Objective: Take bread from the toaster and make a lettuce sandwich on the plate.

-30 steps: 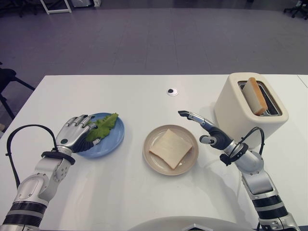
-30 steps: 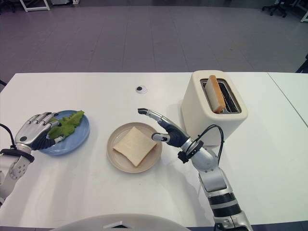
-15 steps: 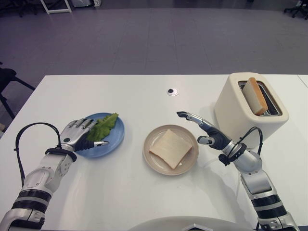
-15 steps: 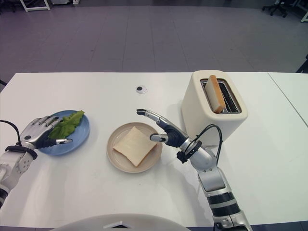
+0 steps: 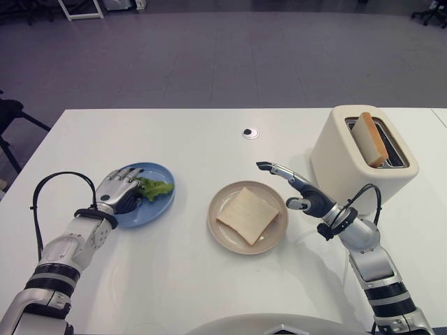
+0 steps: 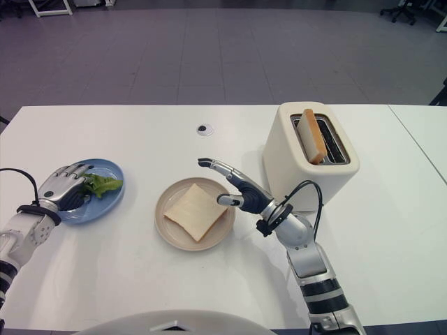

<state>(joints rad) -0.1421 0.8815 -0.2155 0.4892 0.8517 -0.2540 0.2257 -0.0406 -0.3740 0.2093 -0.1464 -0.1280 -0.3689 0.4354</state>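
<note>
A smooth white desk (image 5: 209, 146); at lower left, a glossy round blue plate (image 5: 150, 209) holds a ruffled green lettuce leaf (image 5: 155, 187), its left end gripped by the curled fingers of the metallic left hand (image 5: 120, 190); at centre, a square pale bread slice (image 5: 248, 215) lies flat on a round beige plate (image 5: 269, 241); the right hand (image 5: 300, 194), fingers wide, hovers beside its right rim; at right, a rounded cream toaster (image 5: 342, 164) holds an upright toast slice (image 5: 369, 138).

left robot hand (image 5: 120, 190): moved forward onto the round blue plate (image 5: 150, 209), fingers now curled over the leaf's end | green crinkly lettuce leaf (image 5: 155, 187): was long and flat, now bunched up small | blue plate: slid a little left
</note>
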